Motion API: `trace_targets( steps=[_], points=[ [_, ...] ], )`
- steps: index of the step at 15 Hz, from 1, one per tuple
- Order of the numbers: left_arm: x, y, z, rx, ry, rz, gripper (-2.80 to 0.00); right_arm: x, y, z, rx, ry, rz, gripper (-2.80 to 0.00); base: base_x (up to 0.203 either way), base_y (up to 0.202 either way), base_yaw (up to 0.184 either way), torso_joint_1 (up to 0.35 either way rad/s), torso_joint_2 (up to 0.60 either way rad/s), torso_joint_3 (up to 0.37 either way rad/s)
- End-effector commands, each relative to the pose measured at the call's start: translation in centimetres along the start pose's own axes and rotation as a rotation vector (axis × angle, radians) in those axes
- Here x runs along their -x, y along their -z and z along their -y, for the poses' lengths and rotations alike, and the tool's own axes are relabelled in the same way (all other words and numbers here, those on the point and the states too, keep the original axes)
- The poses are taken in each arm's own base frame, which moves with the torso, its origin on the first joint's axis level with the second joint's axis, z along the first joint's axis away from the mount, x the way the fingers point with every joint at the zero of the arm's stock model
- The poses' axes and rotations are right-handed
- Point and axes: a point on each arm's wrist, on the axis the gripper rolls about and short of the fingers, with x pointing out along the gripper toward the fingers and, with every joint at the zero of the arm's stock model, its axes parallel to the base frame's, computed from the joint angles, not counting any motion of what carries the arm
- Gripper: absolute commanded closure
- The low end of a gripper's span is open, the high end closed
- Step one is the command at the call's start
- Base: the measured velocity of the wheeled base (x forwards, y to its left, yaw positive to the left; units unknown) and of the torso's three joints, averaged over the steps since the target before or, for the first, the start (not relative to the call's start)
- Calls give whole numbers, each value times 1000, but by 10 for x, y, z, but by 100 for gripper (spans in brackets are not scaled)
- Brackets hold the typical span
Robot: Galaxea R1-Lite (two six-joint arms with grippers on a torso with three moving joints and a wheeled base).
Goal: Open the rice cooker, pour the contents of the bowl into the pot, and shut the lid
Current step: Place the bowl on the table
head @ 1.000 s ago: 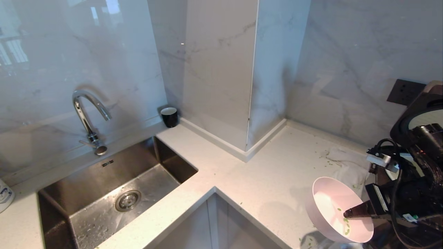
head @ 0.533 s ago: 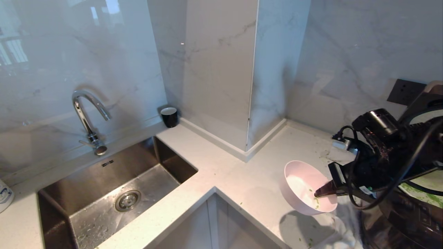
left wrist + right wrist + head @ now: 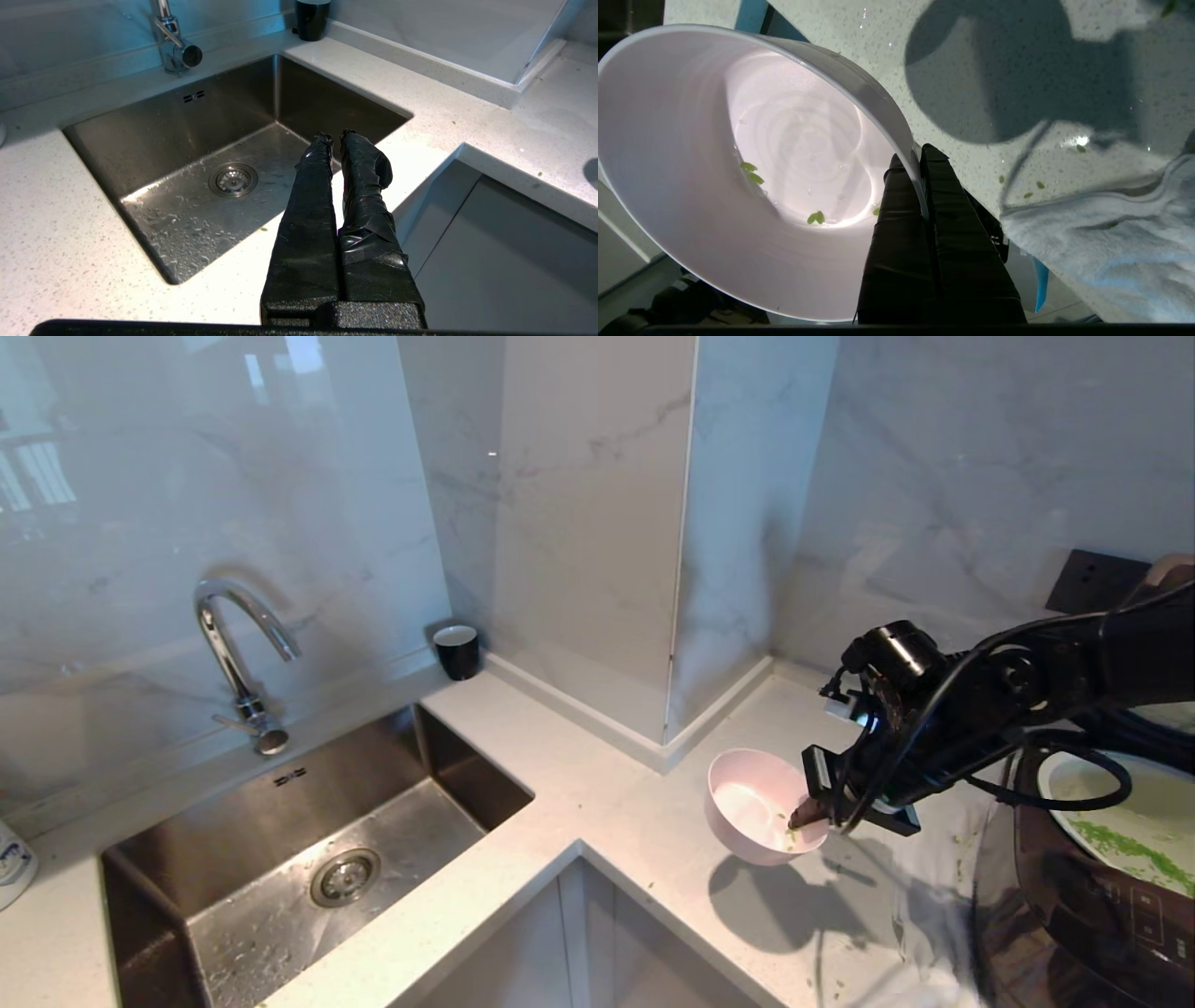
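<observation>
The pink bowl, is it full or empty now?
Nearly empty. The bowl, pinched at its rim by the right gripper, shows a bare white inside with only a few green bits left.

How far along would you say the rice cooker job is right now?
Pouring looks done: green bits lie in the open rice cooker's pot, and the bowl is nearly empty. The right gripper, pinching the bowl's rim, holds it above the counter. Setting it down and closing the lid remain.
</observation>
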Motion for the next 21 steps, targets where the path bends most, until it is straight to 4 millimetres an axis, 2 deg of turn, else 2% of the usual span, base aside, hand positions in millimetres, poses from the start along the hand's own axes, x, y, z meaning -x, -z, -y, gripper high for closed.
trace_targets(
  steps=[1,2,6,8,15,21],
  points=[
    [0,0,0,0,-1,0,0,-18,-7,2,-16,15,-31,0,0,0,0,0,0,0],
    [0,0,0,0,1,0,0,-23,-10,0,-16,15,-33,0,0,0,0,0,0,0],
    [0,0,0,0,-2,-1,0,-55,-14,-32,19,27,-39,0,0,0,0,0,0,0],
    [0,0,0,-2,-3,-1,0,-65,-10,-47,34,61,-27,0,0,0,0,0,0,0],
    [0,0,0,-2,-3,-1,0,-94,-13,-34,2,99,-79,0,0,0,0,0,0,0],
    [0,0,0,-2,-3,-1,0,-102,-16,-37,14,117,-80,0,0,0,0,0,0,0]
  ],
)
